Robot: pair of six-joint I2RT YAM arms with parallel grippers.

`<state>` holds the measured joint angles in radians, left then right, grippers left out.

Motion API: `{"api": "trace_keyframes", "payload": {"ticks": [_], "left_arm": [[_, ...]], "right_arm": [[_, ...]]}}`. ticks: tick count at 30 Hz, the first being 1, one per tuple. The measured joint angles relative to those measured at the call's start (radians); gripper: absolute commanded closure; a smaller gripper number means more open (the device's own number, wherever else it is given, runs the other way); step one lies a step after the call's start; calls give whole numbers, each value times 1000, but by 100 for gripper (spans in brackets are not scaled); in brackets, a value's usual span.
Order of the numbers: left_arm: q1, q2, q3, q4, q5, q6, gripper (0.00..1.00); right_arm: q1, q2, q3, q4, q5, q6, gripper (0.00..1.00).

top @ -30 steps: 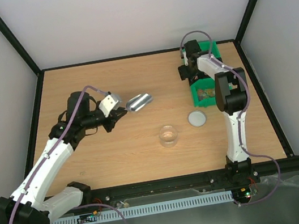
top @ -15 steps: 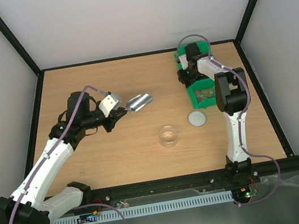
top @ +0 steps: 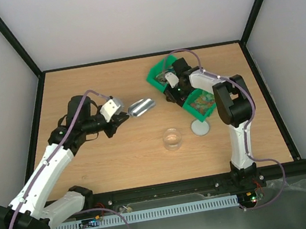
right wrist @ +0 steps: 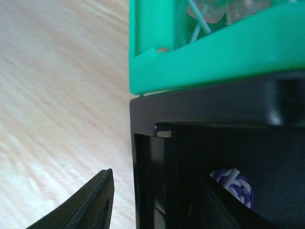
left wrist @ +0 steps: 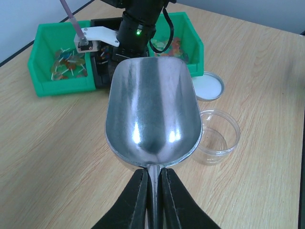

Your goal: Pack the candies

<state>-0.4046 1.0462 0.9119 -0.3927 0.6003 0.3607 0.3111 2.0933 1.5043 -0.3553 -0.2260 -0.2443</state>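
Note:
The candies lie in two green bins, a left one and a right one; they also show in the top view. A black bin sits between the two. My right gripper straddles the black bin's wall, one finger outside and the other inside, open around it. A purple-white sweet lies inside. My left gripper is shut on the handle of the empty metal scoop, held above the table. The clear jar stands empty.
The round white-grey lid lies flat right of the jar, just in front of the nearer green bin. The farther green bin is towards the back. Black frame rails edge the wooden table.
My right gripper has dragged and turned the row of bins leftward from the back right, towards the scoop and jar. The left arm and scoop have barely moved.

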Motion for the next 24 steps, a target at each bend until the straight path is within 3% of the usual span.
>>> {"api": "trace_keyframes", "payload": {"ticks": [15, 24], "left_arm": [[2, -34, -10, -68, -57, 25, 98], [37, -34, -10, -110, -83, 24, 98]], "right_arm": [[130, -27, -65, 18, -158, 186, 50], [198, -27, -68, 63, -244, 325, 42]]}}
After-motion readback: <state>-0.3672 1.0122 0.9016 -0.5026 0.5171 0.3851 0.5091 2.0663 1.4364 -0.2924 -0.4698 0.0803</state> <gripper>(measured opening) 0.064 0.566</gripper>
